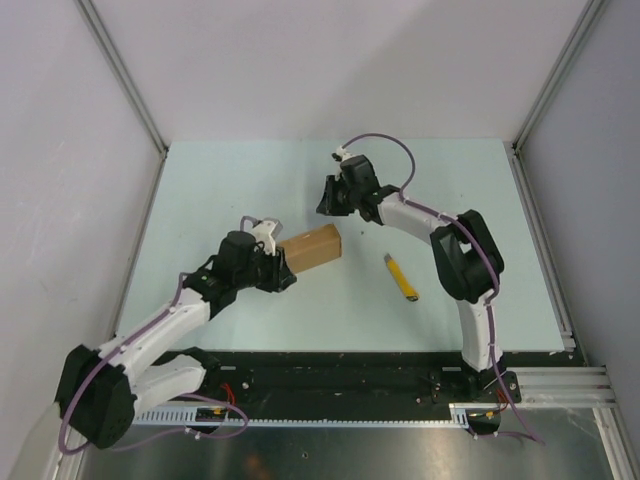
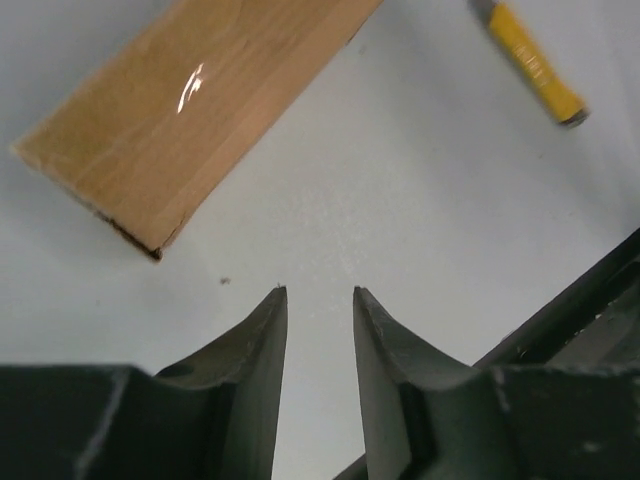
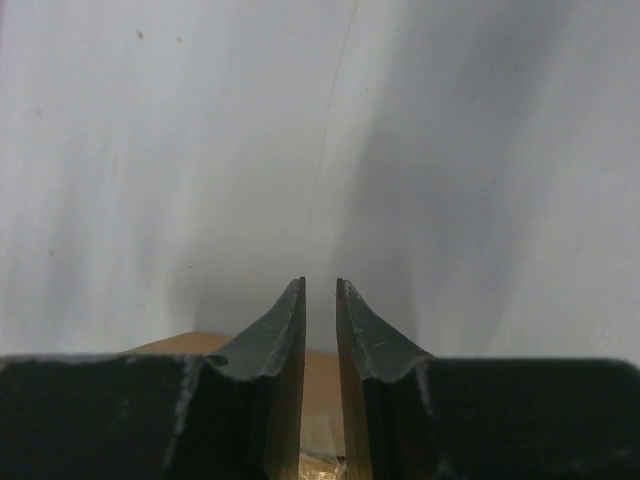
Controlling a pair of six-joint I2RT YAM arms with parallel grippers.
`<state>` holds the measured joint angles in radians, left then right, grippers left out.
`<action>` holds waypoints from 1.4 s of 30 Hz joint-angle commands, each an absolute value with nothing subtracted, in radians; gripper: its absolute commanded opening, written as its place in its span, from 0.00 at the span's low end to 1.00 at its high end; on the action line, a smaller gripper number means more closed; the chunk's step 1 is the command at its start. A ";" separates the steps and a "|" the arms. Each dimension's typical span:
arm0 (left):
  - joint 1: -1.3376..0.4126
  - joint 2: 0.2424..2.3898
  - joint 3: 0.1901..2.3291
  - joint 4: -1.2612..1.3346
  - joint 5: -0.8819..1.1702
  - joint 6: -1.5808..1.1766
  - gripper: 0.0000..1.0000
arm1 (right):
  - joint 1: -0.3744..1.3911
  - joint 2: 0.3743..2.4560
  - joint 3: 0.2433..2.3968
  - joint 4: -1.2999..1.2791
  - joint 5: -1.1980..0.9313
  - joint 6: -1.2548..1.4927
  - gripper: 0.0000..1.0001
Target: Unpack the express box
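Observation:
The express box [image 1: 312, 248] is a plain brown cardboard box lying closed on the pale table, slightly left of centre. My left gripper [image 1: 288, 277] is at the box's near left end. In the left wrist view the box [image 2: 190, 95] lies up and to the left of this gripper [image 2: 320, 292], which is a little open, empty and not touching it. My right gripper [image 1: 325, 205] hovers just beyond the box's far side. Its fingers are a narrow gap apart with nothing between them [image 3: 320, 285]. The box's taped top [image 3: 320, 390] shows below it.
A slim yellow-and-black utility knife [image 1: 402, 277] lies on the table to the right of the box, and also shows in the left wrist view [image 2: 535, 65]. Grey walls close off the table [image 1: 250, 180] at the back and on both sides.

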<state>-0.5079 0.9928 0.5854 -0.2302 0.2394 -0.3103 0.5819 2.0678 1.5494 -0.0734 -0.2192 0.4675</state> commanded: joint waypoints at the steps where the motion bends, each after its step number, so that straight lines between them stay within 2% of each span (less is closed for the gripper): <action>1: -0.509 1.071 0.624 -0.213 0.173 -0.420 0.36 | 0.633 2.056 1.640 -0.267 -0.126 0.347 0.21; 12: -0.474 1.256 0.750 -0.210 0.052 -0.486 0.37 | 0.661 1.912 1.524 -0.520 -0.133 0.336 0.19; 21: -0.431 1.414 0.873 -0.130 0.002 -0.486 0.38 | 0.756 1.769 1.398 -0.496 -0.161 0.338 0.20; 28: -0.333 1.373 0.848 -0.124 -0.031 -0.558 0.40 | 0.847 1.818 1.391 -0.462 -0.160 0.339 0.20; 33: -0.281 1.275 0.767 -0.124 -0.045 -0.584 0.44 | 0.871 1.799 1.391 -0.442 -0.063 0.379 0.19; 36: -0.267 1.241 0.747 -0.124 0.047 -0.574 0.51 | 0.888 1.767 1.391 -0.416 -0.028 0.390 0.23; 39: -0.265 1.217 0.707 -0.124 0.104 -0.609 0.52 | 0.902 1.764 1.391 -0.397 -0.003 0.384 0.28; 42: -0.262 1.212 0.657 -0.117 0.136 -0.679 0.52 | 0.905 1.790 1.396 -0.397 0.035 0.371 0.39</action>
